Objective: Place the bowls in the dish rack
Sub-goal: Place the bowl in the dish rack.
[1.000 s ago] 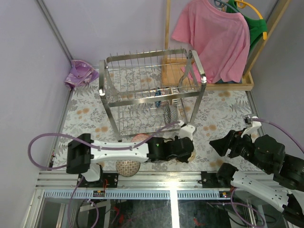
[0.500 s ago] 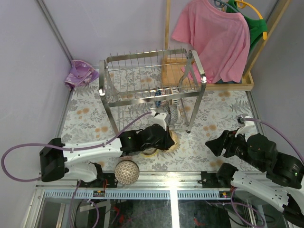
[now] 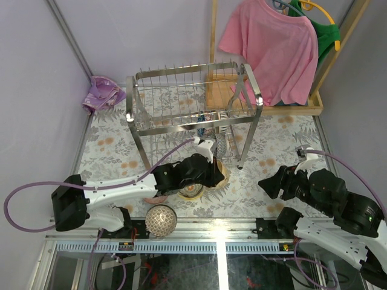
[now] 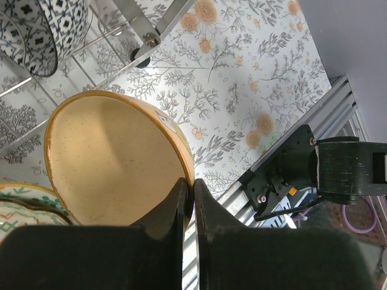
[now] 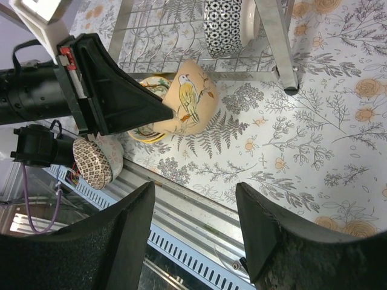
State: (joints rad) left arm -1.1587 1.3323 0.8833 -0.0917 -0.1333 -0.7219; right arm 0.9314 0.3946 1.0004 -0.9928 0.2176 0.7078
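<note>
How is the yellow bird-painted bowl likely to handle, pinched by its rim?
The yellow bowl looks like glazed ceramic: probably rigid, fairly heavy, breakable against the dish rack wires. The left gripper pinches only its thin rim, so it may pivot or slip. Rounded sides suggest it could roll if released tilted.

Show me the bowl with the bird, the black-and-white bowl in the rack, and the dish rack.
bowl with the bird (image 5: pixel 191 99): right wrist view, on its painted outer wall.
black-and-white bowl (image 5: pixel 222 23): right wrist view, on its patterned side.
dish rack (image 3: pixel 259 101): top external view, on its near right corner post.
</note>
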